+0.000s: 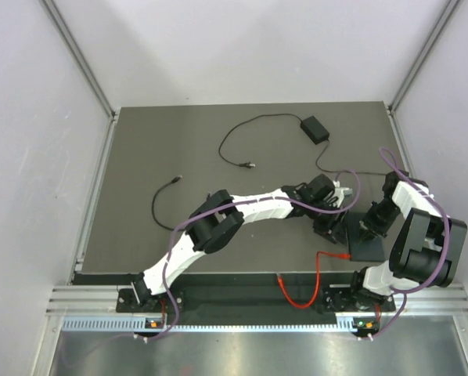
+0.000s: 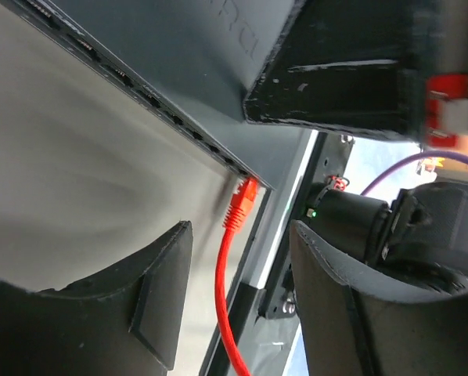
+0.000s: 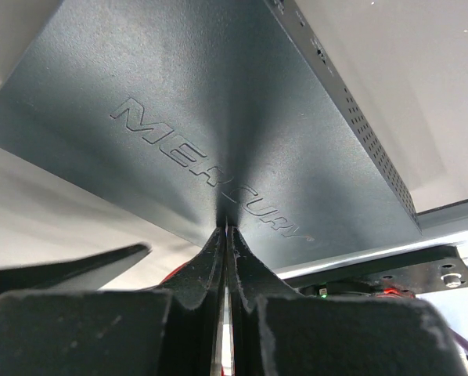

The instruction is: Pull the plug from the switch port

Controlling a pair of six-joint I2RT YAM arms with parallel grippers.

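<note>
The switch is a flat matte black box near the table's front right, marked MERCURY on top. A red plug sits in the end port of its edge, and its red cable runs down beneath my left fingers. In the top view the plug is at the box's near left corner. My left gripper is open above the cable, a little short of the plug, not touching it. My right gripper is shut and empty, its tips resting on the switch's top.
A small black power brick with thin cords lies at the back. A loose black cable lies mid-left. The red cable loops over the table's front edge onto the metal rail. The right arm's base is close in front of the plug.
</note>
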